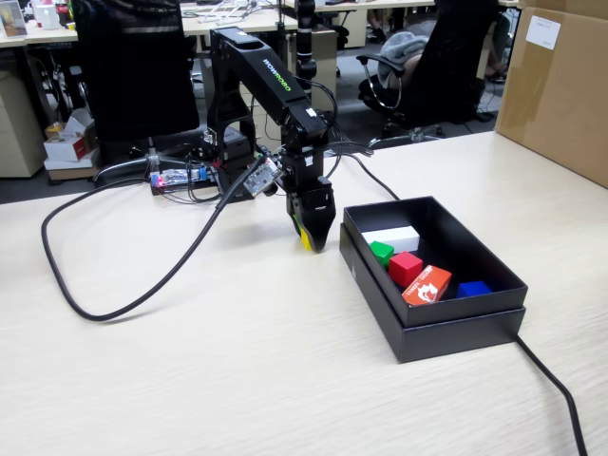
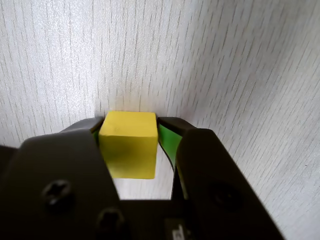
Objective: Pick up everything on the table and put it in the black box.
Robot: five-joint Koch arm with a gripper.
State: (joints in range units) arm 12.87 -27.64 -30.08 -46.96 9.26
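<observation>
My gripper (image 1: pixel 313 239) points down at the table (image 1: pixel 237 380), just left of the black box (image 1: pixel 456 330). It is shut on the yellow cube (image 2: pixel 129 145), whose edge shows between the fingers in the fixed view as a yellow sliver (image 1: pixel 306 239). In the wrist view the gripper (image 2: pixel 132 122) has the cube between a black jaw on the left and a green-padded jaw on the right, with wood grain beyond. I cannot tell if the cube touches the table. The red cube (image 1: pixel 406 268) and the green cube (image 1: pixel 382 252) lie inside the box.
The box also holds a white block (image 1: pixel 391 237), an orange-red carton (image 1: pixel 427 285) and a small blue piece (image 1: pixel 472 289). A brown cardboard carton (image 1: pixel 560 85) stands at the back right. Black cables (image 1: pixel 114 290) loop left of the arm, and another cable (image 1: pixel 560 399) runs from the box's near right corner.
</observation>
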